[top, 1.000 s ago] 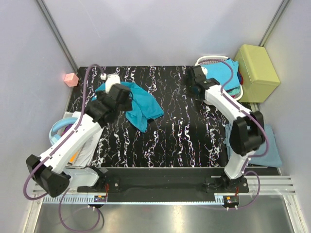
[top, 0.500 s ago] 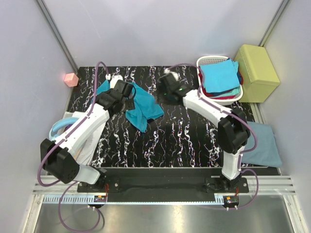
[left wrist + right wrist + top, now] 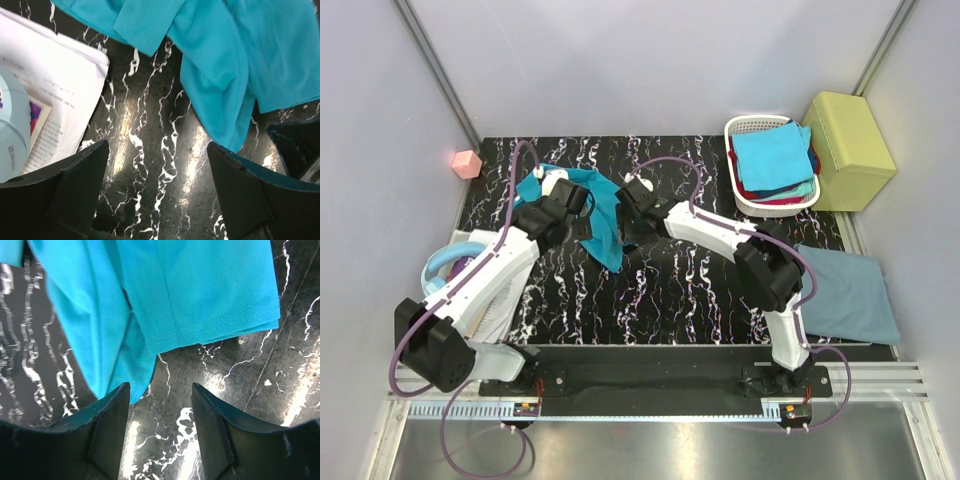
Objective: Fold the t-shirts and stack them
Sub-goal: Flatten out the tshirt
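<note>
Grippers in the top view: left gripper [image 3: 578, 215] sits raised and right gripper [image 3: 623, 215] fairly low at the teal shirt [image 3: 603, 205], one on each side of it. Jaw gaps are hard to read from here. The shirt lies crumpled on the far-left part of the table [image 3: 700, 280], with a tail pointing toward the near edge. Grey-blue shirt [image 3: 850, 295] lies flat at the right edge. Blue shirt [image 3: 772, 155] tops the pile in the basket [image 3: 745, 125] at the far-right corner, with the box [image 3: 848, 135] just beside it. Papers [image 3: 495, 300] and headphones [image 3: 440, 265] crowd the left edge. Cube [image 3: 467, 163] sits off the far-left corner. Bare table shows in the middle and along the near edge.

Left wrist view: left gripper [image 3: 157, 145] has its jaws wide apart, holding nothing, only table between them. The teal shirt lies ahead of the fingers [image 3: 240, 200]. Its lowest fold ends just beside the right-hand one; contact can't be told. Papers lie near the other finger.

Right wrist view: right gripper [image 3: 160, 390] is partly open and empty, with marbled table in the gap. The shirt hem runs just ahead of the fingertips. A fold tip reaches the top of the left-hand finger; touching or not is unclear. Bare table shows to the right.
</note>
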You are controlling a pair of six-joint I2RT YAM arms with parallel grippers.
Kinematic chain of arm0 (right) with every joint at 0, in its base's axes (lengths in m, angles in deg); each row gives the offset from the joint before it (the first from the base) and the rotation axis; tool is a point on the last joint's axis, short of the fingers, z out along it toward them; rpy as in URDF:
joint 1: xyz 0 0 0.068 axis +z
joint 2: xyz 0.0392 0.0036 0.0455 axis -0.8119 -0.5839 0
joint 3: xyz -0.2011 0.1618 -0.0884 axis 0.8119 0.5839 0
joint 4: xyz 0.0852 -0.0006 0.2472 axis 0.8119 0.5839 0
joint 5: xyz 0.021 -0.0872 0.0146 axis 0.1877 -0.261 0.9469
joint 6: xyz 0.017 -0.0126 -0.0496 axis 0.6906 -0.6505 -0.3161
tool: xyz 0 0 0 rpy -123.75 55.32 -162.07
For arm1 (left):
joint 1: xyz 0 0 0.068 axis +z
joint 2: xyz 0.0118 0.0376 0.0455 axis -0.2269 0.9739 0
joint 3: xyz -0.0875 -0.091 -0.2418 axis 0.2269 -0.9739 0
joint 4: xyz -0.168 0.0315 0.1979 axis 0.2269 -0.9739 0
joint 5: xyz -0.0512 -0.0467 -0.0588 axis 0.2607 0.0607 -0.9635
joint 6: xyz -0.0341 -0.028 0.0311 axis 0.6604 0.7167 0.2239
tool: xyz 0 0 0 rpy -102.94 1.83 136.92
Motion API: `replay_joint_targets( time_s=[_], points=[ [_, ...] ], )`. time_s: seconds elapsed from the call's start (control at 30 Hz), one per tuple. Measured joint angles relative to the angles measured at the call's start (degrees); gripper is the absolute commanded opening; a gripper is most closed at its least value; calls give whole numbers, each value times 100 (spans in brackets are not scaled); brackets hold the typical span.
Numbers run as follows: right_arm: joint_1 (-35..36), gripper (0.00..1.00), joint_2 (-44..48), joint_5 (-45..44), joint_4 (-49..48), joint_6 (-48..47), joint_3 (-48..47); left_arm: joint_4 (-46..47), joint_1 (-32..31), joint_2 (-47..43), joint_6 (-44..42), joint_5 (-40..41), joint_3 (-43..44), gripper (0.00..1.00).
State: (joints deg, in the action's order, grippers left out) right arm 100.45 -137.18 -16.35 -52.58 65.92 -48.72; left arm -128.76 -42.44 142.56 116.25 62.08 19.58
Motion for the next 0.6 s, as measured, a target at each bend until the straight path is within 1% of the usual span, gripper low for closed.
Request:
replay_joint_targets(
  time_s=[0.2, 0.33, 0.43, 0.6],
  points=[
    [4, 57, -444, 52, 44, 50, -238, -7, 0, -98, 0, -83, -328, 86],
    [57, 55, -802, 107, 57, 98, -658, -11, -2, -181, -15, -105, -487, 86],
    [149, 52, -955, 109, 55, 129, -933, -4, 0, -271, -50, -105, -514, 86],
    [328, 51, -1115, 111, 24, 192, -1285, -4, 0, -470, -109, -105, -597, 86]
  ],
)
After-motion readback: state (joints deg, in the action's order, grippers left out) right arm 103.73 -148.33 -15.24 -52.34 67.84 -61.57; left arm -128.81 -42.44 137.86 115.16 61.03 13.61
